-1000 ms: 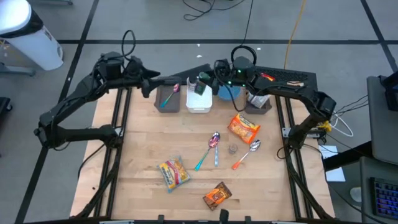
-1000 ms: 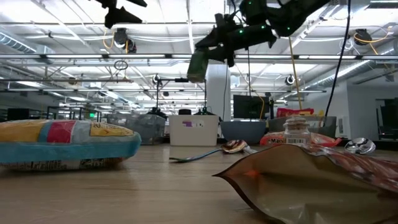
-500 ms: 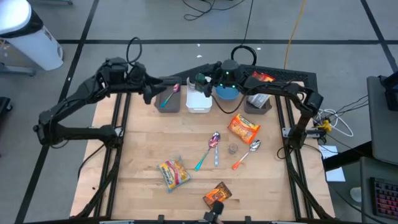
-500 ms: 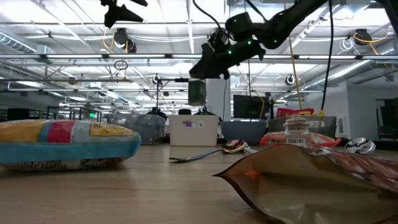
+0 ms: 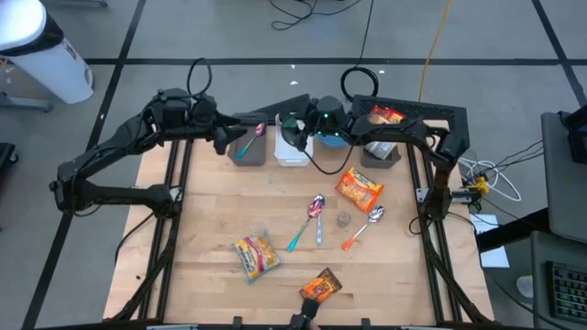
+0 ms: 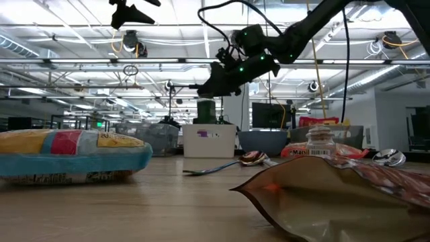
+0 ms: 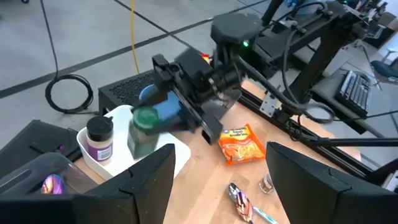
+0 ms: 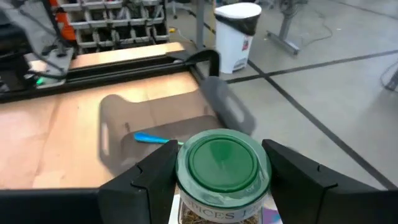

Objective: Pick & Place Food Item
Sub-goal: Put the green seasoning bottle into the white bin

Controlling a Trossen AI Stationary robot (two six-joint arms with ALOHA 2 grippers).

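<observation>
Over the white bin (image 5: 292,151) at the table's far edge, the right gripper (image 5: 295,136) clamps the green-lidded spice jar (image 8: 222,167), placing it. Next: lower, then release. Left gripper (image 5: 229,137) waits nearby, jaws wide, empty.

High view: straight down over the whole counter (image 5: 275,211). Low view: level at counter height, facing the room. Wrist views — close, looking forward; the high, low and left wrist views share the white bin (image 5: 292,151).
</observation>
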